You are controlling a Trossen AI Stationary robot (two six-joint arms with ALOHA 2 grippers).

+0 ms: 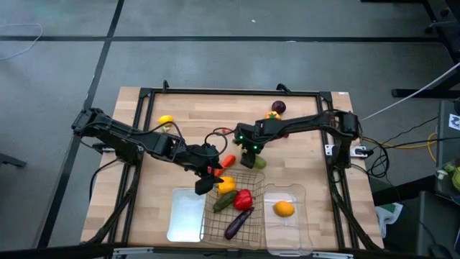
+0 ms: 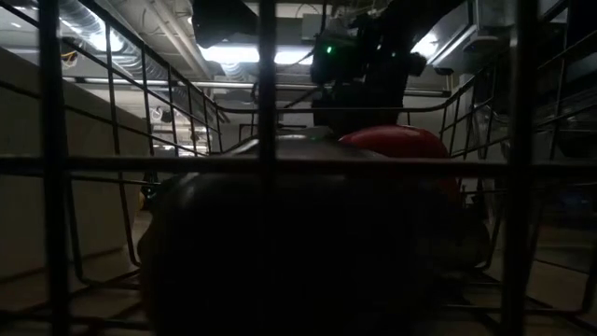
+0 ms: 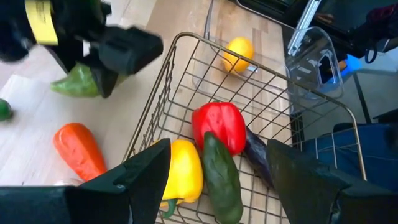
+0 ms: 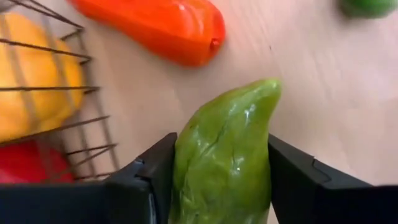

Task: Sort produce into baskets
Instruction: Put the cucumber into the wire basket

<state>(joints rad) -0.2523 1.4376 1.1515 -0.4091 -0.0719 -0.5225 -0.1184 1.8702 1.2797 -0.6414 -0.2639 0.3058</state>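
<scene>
My right gripper (image 1: 253,152) is shut on a green pod-shaped vegetable (image 4: 224,155) on the wooden table just beyond the wire-mesh basket (image 1: 253,232). An orange carrot (image 1: 228,161) lies beside it. My left gripper (image 3: 227,186) hangs open over the basket's far left corner, touching nothing. In the basket lie a yellow pepper (image 3: 183,171), a red pepper (image 3: 217,124), a green cucumber (image 3: 221,177) and a purple eggplant (image 1: 237,224). The white tray (image 1: 184,216) stands left of the basket. The clear bin (image 1: 295,229) stands right of it and holds a yellow-orange fruit (image 1: 284,208). My right gripper pinches the green vegetable's thick half (image 4: 186,162) between its two fingers, one on each long side. The fingers slant steeply down from above and lie across it. Its pointed end (image 4: 267,90) sticks out past them. Whether it is clear of the table I cannot tell.
A yellow fruit (image 1: 166,120) lies at the far left of the table. A purple piece (image 1: 279,107) and an orange one (image 1: 272,115) lie at the far side. A small green round thing (image 4: 367,6) sits near the carrot. The two grippers are close together.
</scene>
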